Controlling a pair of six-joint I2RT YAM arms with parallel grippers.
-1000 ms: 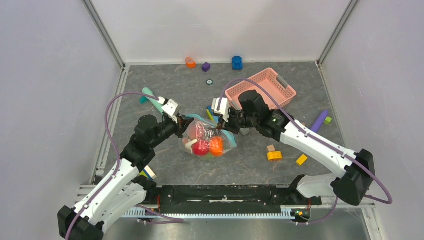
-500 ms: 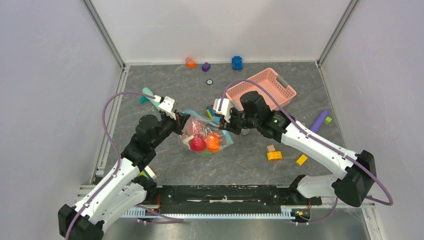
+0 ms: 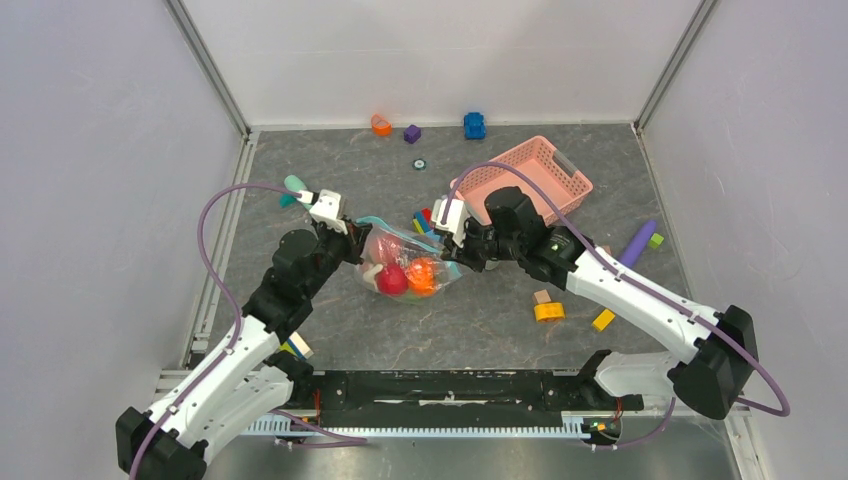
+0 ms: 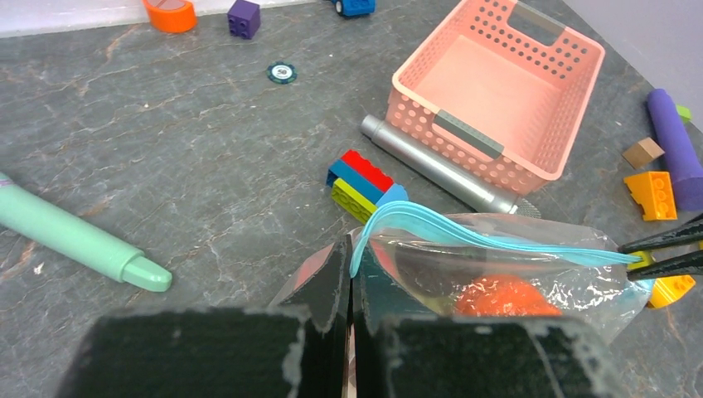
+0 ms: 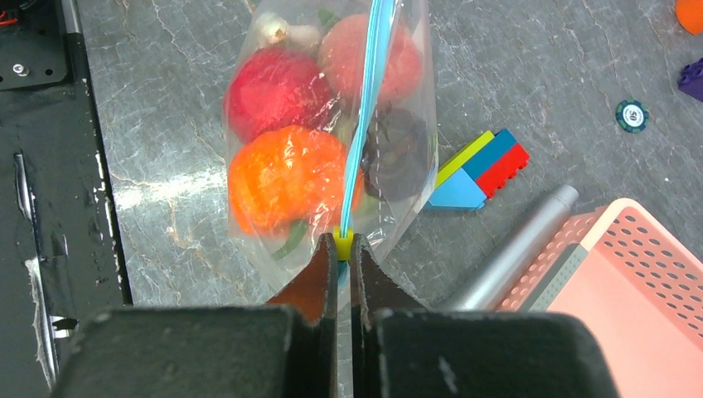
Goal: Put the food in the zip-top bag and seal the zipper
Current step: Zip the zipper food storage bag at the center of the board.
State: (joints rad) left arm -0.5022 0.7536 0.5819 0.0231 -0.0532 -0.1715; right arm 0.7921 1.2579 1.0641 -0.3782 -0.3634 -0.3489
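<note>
The clear zip-top bag (image 3: 405, 262) hangs stretched between my two grippers, just above the table. It holds the food: a red piece (image 5: 273, 91), an orange pumpkin (image 5: 286, 178), a peach piece (image 5: 336, 50), a dark brown piece (image 5: 399, 153) and a white mushroom-like piece (image 5: 286, 33). My left gripper (image 4: 350, 249) is shut on the bag's left corner, at the end of the teal zipper (image 4: 497, 243). My right gripper (image 5: 341, 239) is shut on the yellow slider (image 5: 341, 242) at the zipper's (image 5: 365, 108) other end.
A pink basket (image 3: 520, 178) stands behind the right gripper, with a silver cylinder (image 4: 439, 166) along its side. A stack of coloured blocks (image 4: 361, 178) lies just behind the bag. A mint pen (image 4: 75, 240) lies to the left. Loose blocks (image 3: 548, 310) and a purple stick (image 3: 638, 240) lie on the right.
The left gripper has pulled the bag a little farther from the arm bases. The left gripper has shifted left, the right one slightly right, and the zipper edge is drawn straighter.
</note>
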